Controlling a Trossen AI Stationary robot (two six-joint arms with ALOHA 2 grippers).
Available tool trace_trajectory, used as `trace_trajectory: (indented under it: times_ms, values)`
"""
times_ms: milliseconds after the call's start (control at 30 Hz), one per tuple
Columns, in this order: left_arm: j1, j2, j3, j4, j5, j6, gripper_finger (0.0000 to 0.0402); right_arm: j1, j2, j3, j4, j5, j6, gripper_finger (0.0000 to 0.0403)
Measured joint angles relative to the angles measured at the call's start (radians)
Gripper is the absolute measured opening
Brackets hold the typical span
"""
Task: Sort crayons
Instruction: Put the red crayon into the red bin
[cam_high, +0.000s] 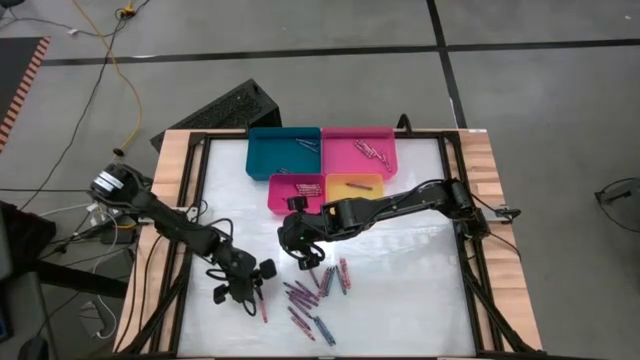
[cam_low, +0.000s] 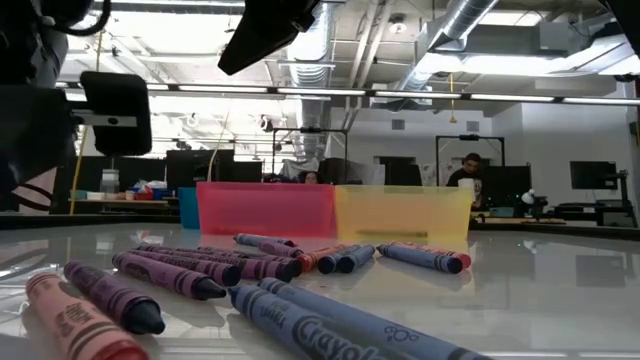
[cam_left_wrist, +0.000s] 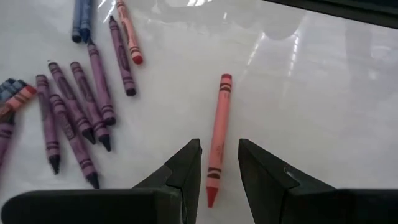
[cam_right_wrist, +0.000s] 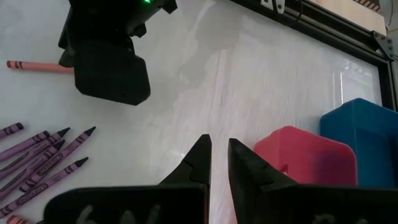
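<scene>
You have four trays at the far side of the counter (cam_high: 400, 270): a blue tray (cam_high: 284, 152), a large pink tray (cam_high: 358, 152), a small pink tray (cam_high: 296, 192) and a yellow tray (cam_high: 353, 186). The large pink tray holds a cluster of pinkish crayons too small to count, the small pink tray holds a bundle of several, and each of the other two shows a stick or two.

The loose crayons (cam_high: 310, 295) lie in a scatter on the near middle of the counter, mostly purple and blue with a few red and pink; roughly fifteen to twenty, though they overlap too much for an exact count. One red-pink crayon (cam_left_wrist: 217, 138) lies apart from the rest, on your left arm's side.

Your left gripper (cam_left_wrist: 217, 171) hangs low over that lone crayon with its jaws spread, one on each side of the stick and not pinching it. Your right gripper (cam_right_wrist: 219, 163) hovers between the scatter and the small pink tray, jaws nearly together with a narrow gap and nothing between them.

The counter is glossy white inside a dark frame with wooden edging. Beyond it you see grey floor with black tape lines and a yellow cable (cam_high: 122, 70), and in the low view an open workshop with monitors and a seated person (cam_low: 468, 172)
</scene>
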Motion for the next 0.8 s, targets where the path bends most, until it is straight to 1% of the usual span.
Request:
trace_trajectory:
  times_ms: [333,567,633,800]
  values:
    - [0.041,0.04,0.0,0.027,0.07,0.026,0.0098,0.0,0.0,0.0,-0.006,-0.001,0.002,0.0049]
    - [0.057,0.044,0.0,0.003,0.078,0.08,0.0098,0.0,0.0,0.0,-0.006,-0.001,0.002,0.0049]
    - [0.057,0.063,0.0,0.015,0.08,0.087,0.0098,0.0,0.0,0.0,-0.006,-0.001,0.002,0.0049]
    - [0.07,0.107,0.0,0.07,0.134,0.079,0.0098,-0.001,0.0,0.0,-0.004,-0.001,0.0,0.0049]
